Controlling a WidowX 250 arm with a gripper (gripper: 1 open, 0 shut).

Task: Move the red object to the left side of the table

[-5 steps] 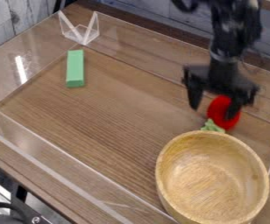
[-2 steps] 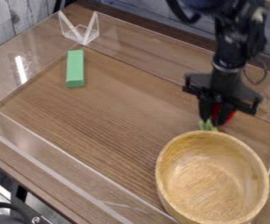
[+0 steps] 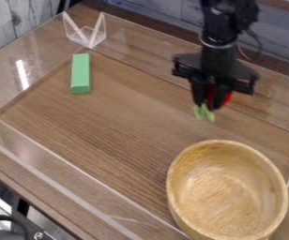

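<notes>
A brown wood-grain table (image 3: 97,136) with clear low walls spreads out under and around the gripper (image 3: 212,92). The gripper is clamped on the red toy (image 3: 220,95), its dark fingers closed in on both sides. The toy sits between them, at their tips. Its green leafy end points away from the gripper, toward the bottom of the view and a little to the left, and its long axis seems to follow that slant.

Most of the red body is hidden behind the fingers; only patches show, so its full outline is hard to make out. The toy is held up off the table. The bowl (image 3: 227,202) lies below the gripper in the view, apart from it. The green block (image 3: 81,73) lies well off to the view's left.
</notes>
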